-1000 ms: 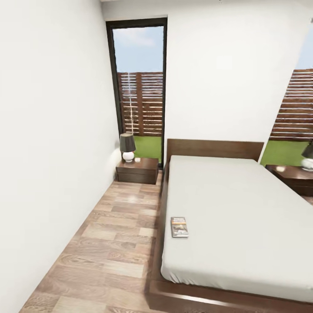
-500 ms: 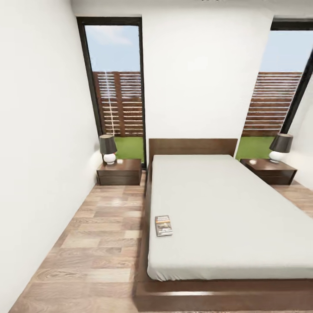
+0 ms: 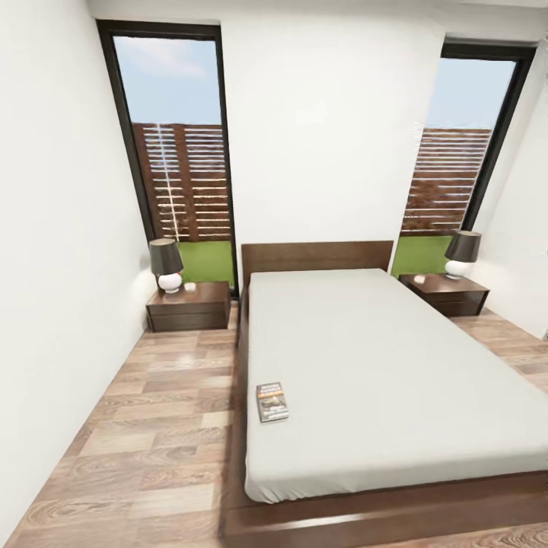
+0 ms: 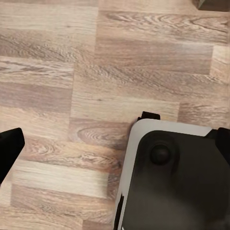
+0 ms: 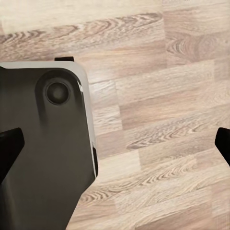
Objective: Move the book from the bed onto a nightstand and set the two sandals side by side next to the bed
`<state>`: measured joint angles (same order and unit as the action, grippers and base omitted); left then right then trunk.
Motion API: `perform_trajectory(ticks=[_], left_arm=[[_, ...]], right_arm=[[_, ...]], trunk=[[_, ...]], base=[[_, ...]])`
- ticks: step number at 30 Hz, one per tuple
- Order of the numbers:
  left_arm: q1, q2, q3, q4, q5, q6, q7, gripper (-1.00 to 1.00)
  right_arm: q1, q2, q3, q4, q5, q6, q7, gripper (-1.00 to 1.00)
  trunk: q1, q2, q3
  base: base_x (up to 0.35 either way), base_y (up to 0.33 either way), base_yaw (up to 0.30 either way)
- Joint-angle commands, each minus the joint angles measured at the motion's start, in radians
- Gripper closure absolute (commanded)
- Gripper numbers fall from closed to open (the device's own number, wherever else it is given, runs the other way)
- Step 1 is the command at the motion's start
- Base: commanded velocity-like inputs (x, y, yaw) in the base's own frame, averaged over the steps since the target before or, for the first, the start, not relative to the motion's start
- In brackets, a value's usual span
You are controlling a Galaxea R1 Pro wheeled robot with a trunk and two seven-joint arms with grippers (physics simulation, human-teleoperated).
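Both claws are seen pointed down at the wood floor, each with two dark fingertips spread wide at the picture's edges and nothing between them: the left claw and the right claw are released and empty, with part of the robot's dark base showing beneath.

From left to right in the head view, the left nightstand with a lamp is seen against the wall, then the book lying flat on the bed close to its left edge, then the right nightstand beyond the far side. No sandals can be made out.

The book is judged light, thin and somewhat flexible, with a smooth cover that may slide on the mattress. Being flat on a soft surface, it is probably best pinched across its short width or taken at the edge nearest the bedside.
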<state>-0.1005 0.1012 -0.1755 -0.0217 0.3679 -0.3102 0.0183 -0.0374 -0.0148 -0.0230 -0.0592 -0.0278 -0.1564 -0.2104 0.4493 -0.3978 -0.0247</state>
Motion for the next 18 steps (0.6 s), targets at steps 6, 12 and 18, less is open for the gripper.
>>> perform_trajectory(ticks=[6, 12, 18], left_arm=[[-0.001, 0.000, -0.009, 0.000, 0.006, -0.003, 0.002, -1.00], [-0.001, 0.000, -0.009, 0.000, 0.006, -0.003, 0.002, -1.00], [-0.001, 0.000, -0.009, -0.001, 0.006, -0.003, 0.003, -1.00]], right_arm=[[-0.001, 0.001, -0.002, 0.001, -0.003, -0.005, 0.000, -1.00], [-0.001, 0.001, -0.002, 0.001, -0.003, -0.005, 0.000, -1.00], [-0.001, 0.001, -0.002, 0.001, -0.003, -0.005, -0.001, -1.00]], trunk=[[0.001, -0.002, -0.002], [0.001, -0.002, -0.002], [0.001, -0.002, -0.002]], base=[[0.046, 0.016, -0.028], [0.016, -0.090, -0.047], [0.033, -0.148, -0.040]])
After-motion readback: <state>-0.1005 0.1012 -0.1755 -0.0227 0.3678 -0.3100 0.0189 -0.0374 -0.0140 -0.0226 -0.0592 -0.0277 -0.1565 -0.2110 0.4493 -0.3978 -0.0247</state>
